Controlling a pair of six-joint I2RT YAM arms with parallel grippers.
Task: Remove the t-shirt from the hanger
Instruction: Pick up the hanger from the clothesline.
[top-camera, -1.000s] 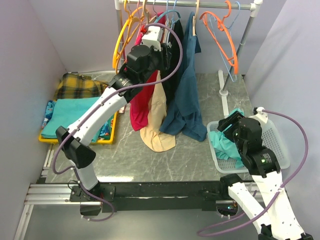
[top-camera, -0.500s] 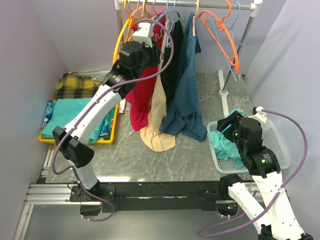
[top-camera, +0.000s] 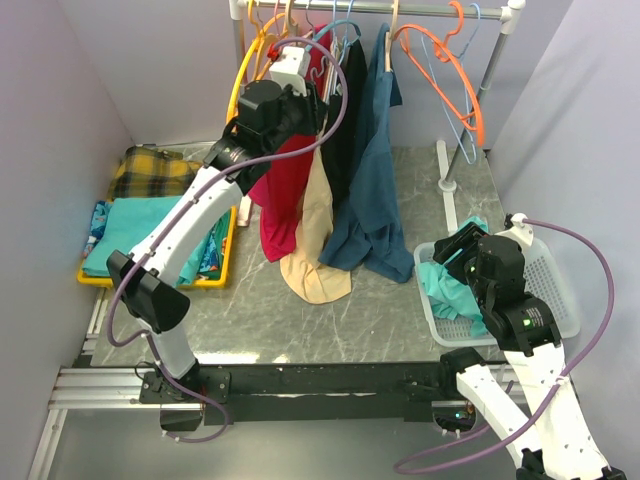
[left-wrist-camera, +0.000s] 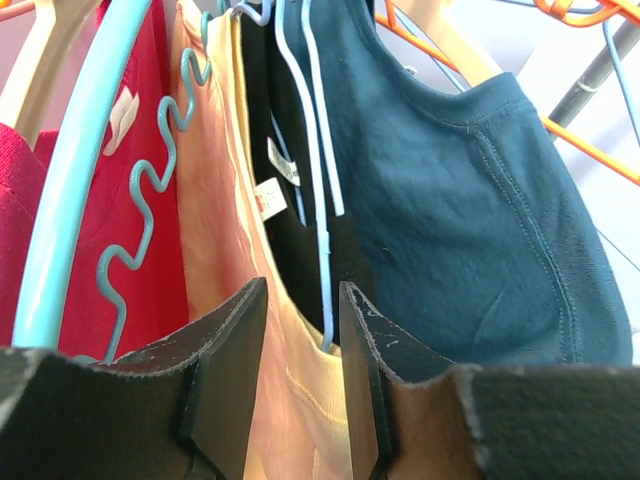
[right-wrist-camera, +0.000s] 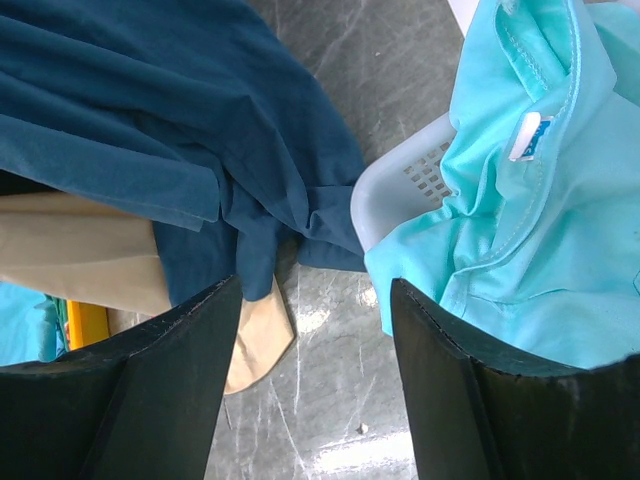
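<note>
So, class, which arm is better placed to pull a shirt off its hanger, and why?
Left: the left pincer is open at the hung shirts' collars; the right pincer hangs low by the white basket.

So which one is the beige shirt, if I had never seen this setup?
Find the metal clothes rail at the back, where a bunch of garments hangs. The beige shirt is in that bunch, between the red shirt on its left and the black garment and blue shirt on its right. It is the only pale, sand-coloured piece there.

White basket (top-camera: 556, 282), yellow tray (top-camera: 140, 284)
</note>
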